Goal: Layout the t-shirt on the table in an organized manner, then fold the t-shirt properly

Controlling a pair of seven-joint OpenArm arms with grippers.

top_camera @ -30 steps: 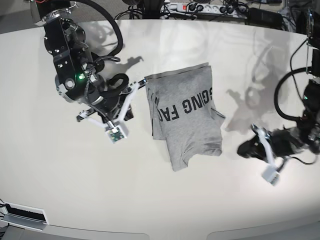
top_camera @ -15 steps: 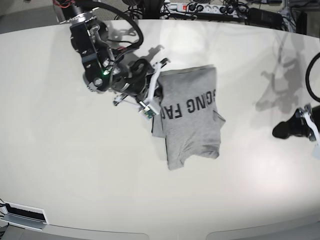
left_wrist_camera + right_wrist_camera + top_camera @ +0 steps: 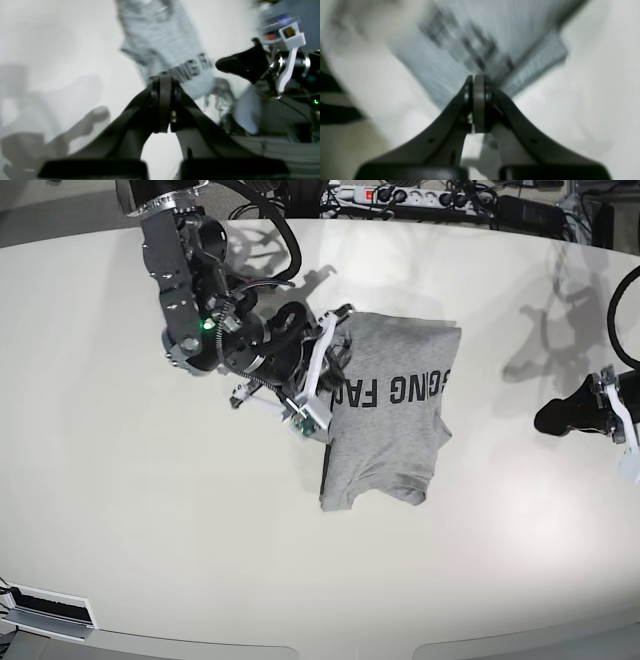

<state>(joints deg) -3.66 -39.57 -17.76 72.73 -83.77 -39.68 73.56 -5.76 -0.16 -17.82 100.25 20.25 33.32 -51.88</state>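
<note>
The heather-grey t-shirt (image 3: 390,415) lies folded in a rough rectangle on the off-white table (image 3: 150,530), black lettering up. My right gripper (image 3: 338,345) is shut and held above the shirt's far left edge; I see no cloth between its jaws. In the right wrist view its shut tips (image 3: 476,81) point at the blurred shirt (image 3: 495,32). My left gripper (image 3: 548,420) is shut and empty, apart from the shirt near the table's right side. In the left wrist view its tips (image 3: 162,82) face the distant shirt (image 3: 162,37).
A power strip with cables (image 3: 400,195) lies beyond the table's far edge. A white box (image 3: 50,610) sits at the near left corner. The right arm's body (image 3: 190,290) stands left of the shirt and shows in the left wrist view (image 3: 275,65).
My right arm swung right over the shirt's left edge, and the shirt shifted right and turned a little. My left arm drew back to the right, away from the shirt.
</note>
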